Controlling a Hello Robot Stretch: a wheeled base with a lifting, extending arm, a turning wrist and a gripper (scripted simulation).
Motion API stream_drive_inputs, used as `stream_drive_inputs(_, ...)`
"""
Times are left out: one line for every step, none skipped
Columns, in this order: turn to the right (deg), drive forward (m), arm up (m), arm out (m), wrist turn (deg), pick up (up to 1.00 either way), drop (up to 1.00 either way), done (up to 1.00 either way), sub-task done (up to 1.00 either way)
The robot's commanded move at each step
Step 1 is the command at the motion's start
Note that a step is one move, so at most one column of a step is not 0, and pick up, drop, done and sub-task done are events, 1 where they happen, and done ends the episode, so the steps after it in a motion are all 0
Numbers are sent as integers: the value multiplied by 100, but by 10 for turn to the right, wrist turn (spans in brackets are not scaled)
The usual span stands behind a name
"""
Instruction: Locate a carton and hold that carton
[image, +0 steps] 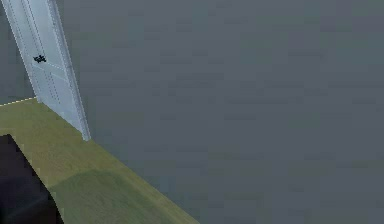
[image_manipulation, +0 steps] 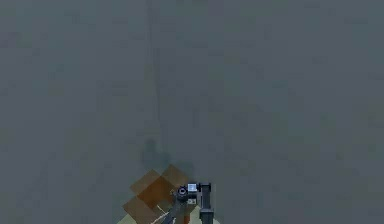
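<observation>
The carton is a brown box with its top flaps open. It sits low in the arm side view, just beside the claw. I cannot tell if the claw has hold of it. A grey wall stands behind. Ahead are a white door, a green floor and a dark thing.

The wall is smooth, matt grey like flat paint; the white door at far left looks painted, with a faint sheen, and its small handle is dark like metal. The floor is olive green, matt and even, and the near-left block is dull, almost black. The carton looks like plain brown cardboard, matt, and the arm beside it is dark and matt.
</observation>
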Motion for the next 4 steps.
stream_drive_inputs(0,0,0,0,450,0,0,0,0)
stream_drive_inputs(0,0,0,0,210,0,0,0,0)
stream_drive_inputs(0,0,-30,0,0,0,0,0,0)
stream_drive_inputs(0,0,0,0,0,100,0,0,0)
